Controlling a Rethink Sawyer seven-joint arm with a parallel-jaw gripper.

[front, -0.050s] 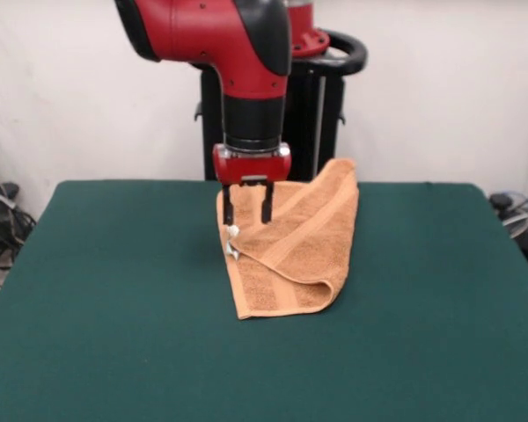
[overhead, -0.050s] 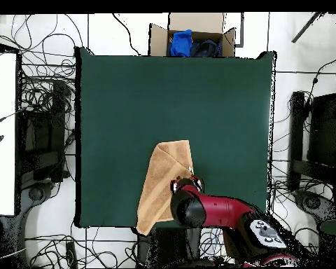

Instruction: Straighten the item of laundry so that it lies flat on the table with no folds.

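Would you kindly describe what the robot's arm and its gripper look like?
The arm is bulky and rounded, with glossy red shells and black joint sections. A black cylindrical wrist leads to a small red block. From it the gripper carries two thin, straight black fingers. From overhead, the red arm shows grey round buttons near its base.

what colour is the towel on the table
Orange-tan, with a woven band in the same colour; the towel shows best in the front view.
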